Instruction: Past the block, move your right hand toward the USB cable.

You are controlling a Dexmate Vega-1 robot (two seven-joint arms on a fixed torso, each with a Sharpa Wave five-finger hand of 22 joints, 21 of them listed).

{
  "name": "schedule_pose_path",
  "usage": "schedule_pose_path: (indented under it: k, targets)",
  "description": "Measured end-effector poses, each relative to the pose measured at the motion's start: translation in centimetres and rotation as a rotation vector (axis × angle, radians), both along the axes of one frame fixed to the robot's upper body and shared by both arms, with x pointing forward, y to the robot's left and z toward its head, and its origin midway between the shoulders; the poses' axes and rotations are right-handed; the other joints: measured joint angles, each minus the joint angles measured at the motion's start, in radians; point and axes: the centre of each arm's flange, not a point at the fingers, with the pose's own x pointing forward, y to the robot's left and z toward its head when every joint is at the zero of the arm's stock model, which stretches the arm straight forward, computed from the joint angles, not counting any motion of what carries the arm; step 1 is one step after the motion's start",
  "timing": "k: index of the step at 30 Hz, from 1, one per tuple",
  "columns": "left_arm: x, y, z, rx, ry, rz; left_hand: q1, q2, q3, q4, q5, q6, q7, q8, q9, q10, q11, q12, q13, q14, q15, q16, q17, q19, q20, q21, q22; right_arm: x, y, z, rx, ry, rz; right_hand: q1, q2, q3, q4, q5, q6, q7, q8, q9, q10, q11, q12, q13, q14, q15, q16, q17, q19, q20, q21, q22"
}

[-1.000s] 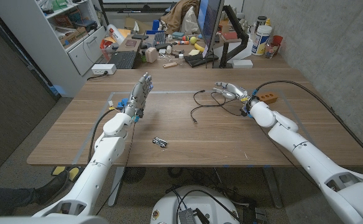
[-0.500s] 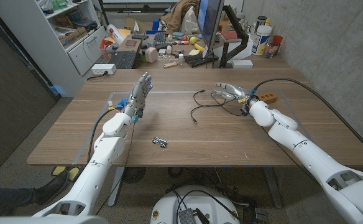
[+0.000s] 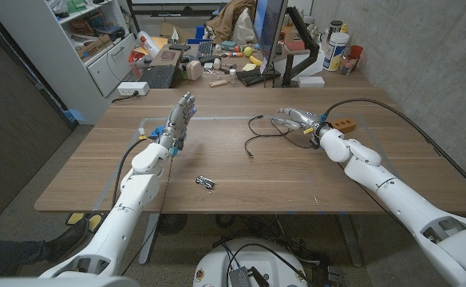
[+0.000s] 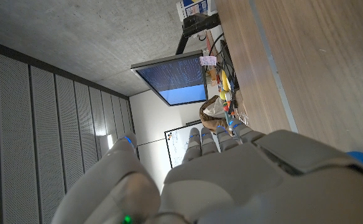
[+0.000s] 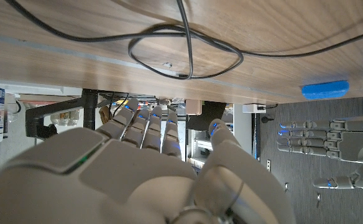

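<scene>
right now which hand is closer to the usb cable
Right. The right hand hovers open right beside the USB cable, at its loops. The left hand stands raised well across the table from it.

Block (image 3: 344,123): a small orange-brown rectangular brick with dark holes along its top, lying flat on the wooden table toward the far right, with its long side roughly along the table's far edge. It sits just right of the right hand (image 3: 297,119) and close beside that arm's wrist.

USB cable (image 3: 258,131): a thin black cable lying slack on the table near the far middle, left of the block. It forms an open loop, with one loose end trailing toward the near left. In the right wrist view the cable (image 5: 181,53) crosses over itself in a loose knot-like loop on the wood.
</scene>
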Motion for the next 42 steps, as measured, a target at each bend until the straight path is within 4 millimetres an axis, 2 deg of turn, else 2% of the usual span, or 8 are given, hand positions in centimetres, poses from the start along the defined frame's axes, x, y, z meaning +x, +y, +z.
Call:
schedule_pose_path:
  k: [5, 9, 14, 42]
  targets:
    - [0.1, 0.0, 0.1, 0.001, 0.000, -0.001, 0.000, 0.000, 0.000, 0.000, 0.000, 0.000, 0.000, 0.000, 0.000, 0.000, 0.000, 0.000, 0.000, 0.000, 0.000, 0.000, 0.000, 0.000, 0.000, -0.004, 0.000, 0.1, 0.0, 0.0, -0.025, 0.004, -0.013, 0.004, 0.004, 0.000, 0.000, 0.000, 0.000, 0.000, 0.000, 0.000, -0.014, 0.000, -0.006, 0.000, -0.005, 0.005, 0.000, 0.000, -0.004, -0.004, -0.007, 0.000]
    - [0.1, 0.0, 0.1, 0.001, -0.001, -0.001, 0.000, 0.000, 0.000, 0.000, 0.000, 0.000, 0.000, 0.000, 0.000, 0.000, 0.000, 0.000, 0.000, 0.000, 0.000, 0.000, 0.000, 0.000, 0.000, -0.004, 0.000, 0.2, 0.1, 0.0, -0.041, 0.006, -0.019, 0.004, 0.004, 0.000, 0.000, 0.000, -0.005, -0.027, 0.000, 0.000, -0.021, -0.007, -0.006, 0.000, -0.014, 0.014, 0.000, 0.000, -0.013, 0.002, -0.015, 0.000]
    - [0.2, 0.0, 0.1, 0.001, -0.001, 0.000, 0.000, 0.000, 0.000, 0.000, 0.000, 0.000, 0.000, 0.000, 0.000, 0.000, 0.000, 0.000, 0.000, -0.005, -0.005, 0.000, 0.000, 0.000, 0.000, -0.004, 0.000, 0.5, 0.0, -0.2, -0.062, 0.014, -0.036, 0.009, 0.009, 0.002, -0.002, 0.000, -0.007, -0.040, 0.000, 0.000, -0.027, -0.013, -0.006, 0.000, -0.020, 0.020, 0.000, 0.000, -0.016, -0.002, -0.018, 0.000]
    - [0.3, -0.2, 0.3, 0.006, -0.005, 0.008, 0.004, 0.004, -0.008, 0.000, 0.000, 0.000, 0.000, 0.000, 0.000, -0.005, -0.005, 0.000, 0.000, -0.010, -0.010, 0.000, 0.000, 0.000, 0.000, -0.015, 0.000, 1.4, -0.6, -1.1, -0.087, 0.054, -0.070, 0.009, 0.009, 0.000, -0.008, 0.000, -0.013, -0.045, 0.000, 0.000, -0.032, -0.007, -0.006, 0.000, -0.025, 0.025, 0.000, 0.002, -0.025, 0.004, -0.033, 0.000]
